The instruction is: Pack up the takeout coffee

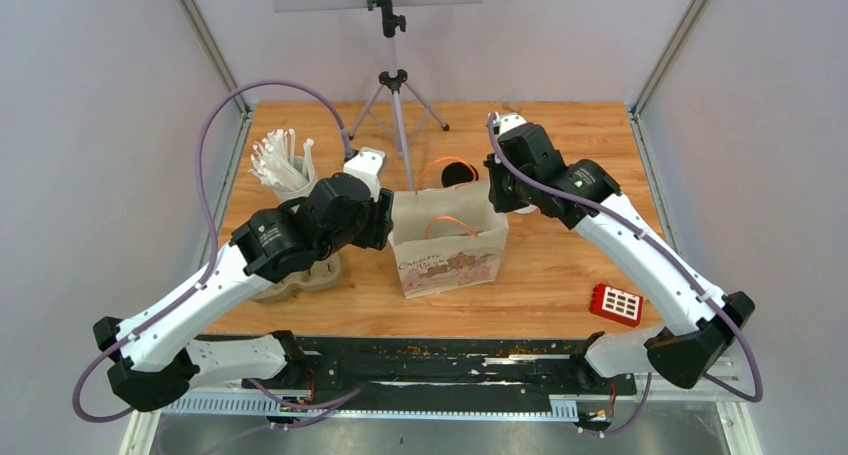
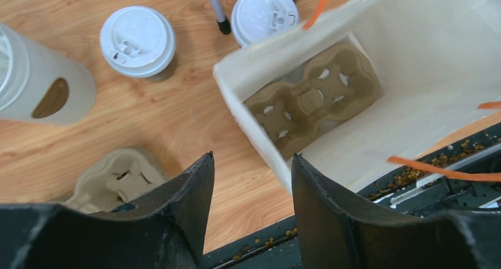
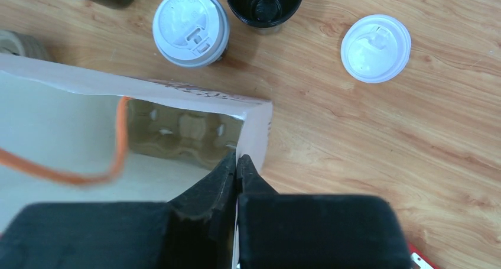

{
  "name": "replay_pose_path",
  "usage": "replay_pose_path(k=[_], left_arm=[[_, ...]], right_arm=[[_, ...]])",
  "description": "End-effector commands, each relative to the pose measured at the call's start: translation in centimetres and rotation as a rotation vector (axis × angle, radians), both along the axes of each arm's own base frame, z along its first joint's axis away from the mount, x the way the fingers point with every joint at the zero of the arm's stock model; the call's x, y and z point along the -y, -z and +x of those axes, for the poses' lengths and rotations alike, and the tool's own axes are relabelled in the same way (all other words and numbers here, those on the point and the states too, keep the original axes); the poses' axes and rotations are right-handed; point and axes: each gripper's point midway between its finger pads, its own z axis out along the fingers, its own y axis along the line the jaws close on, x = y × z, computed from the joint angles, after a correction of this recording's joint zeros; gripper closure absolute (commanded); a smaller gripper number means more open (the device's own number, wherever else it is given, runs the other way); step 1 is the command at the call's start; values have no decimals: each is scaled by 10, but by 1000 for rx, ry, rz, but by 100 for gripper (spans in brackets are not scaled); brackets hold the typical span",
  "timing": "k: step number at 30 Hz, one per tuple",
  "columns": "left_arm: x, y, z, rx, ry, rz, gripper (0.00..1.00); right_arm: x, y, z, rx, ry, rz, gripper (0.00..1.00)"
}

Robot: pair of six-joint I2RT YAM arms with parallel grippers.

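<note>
1. My right claw [image 3: 236,161]: pressed together, pinching the rim of the paper bag [image 3: 255,130].
2. My left claw [image 2: 251,165]: spread, at the bag's opposite corner, nothing held.
3. Coffee: two lidded cups [image 2: 137,41], one open black cup [image 3: 264,3] and a loose lid [image 3: 376,47], all on the table [image 3: 354,162] outside the bag.
4. Cup tray [image 2: 313,97]: inside the bag.

A paper bag [image 1: 450,250] stood in the middle of the bench [image 1: 560,275], a cup carrier [image 2: 313,100] lying in its bottom. A second carrier [image 2: 121,177] sat on the bench left of the bag, the cup of straws [image 1: 290,183] behind it. Behind the bag stood two lidded cups [image 3: 190,26], an open cup [image 3: 264,3] to their right, a loose lid [image 3: 376,47] further right.
</note>
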Motion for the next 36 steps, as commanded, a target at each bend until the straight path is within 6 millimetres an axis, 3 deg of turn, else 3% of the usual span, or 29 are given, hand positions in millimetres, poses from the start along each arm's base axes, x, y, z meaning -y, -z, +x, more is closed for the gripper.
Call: replay_pose_path(k=[1,12,19,24,28,31,36], left_arm=[[28,-17,4,13,66,-95,43],[12,-4,15,-25,-61,8,37],[3,4,17,-44,-105,60,43],[2,3,10,-72,-85,58,54],[-8,4,1,-104,-100,71,42],[-7,6,-2,-106,-92,46,40],[-2,12,-7,-141,-83,23,50]], right_arm=[[1,-37,-8,92,-32,103,100],[-21,-31,-33,-3,-98,263,100],[-23,-30,-33,-14,-94,273,96],[-22,-31,-35,-15,-91,277,94],[-20,-28,-37,-17,-81,285,93],[-21,-25,-38,-21,-75,302,92],[-22,-26,-38,-20,-72,314,90]])
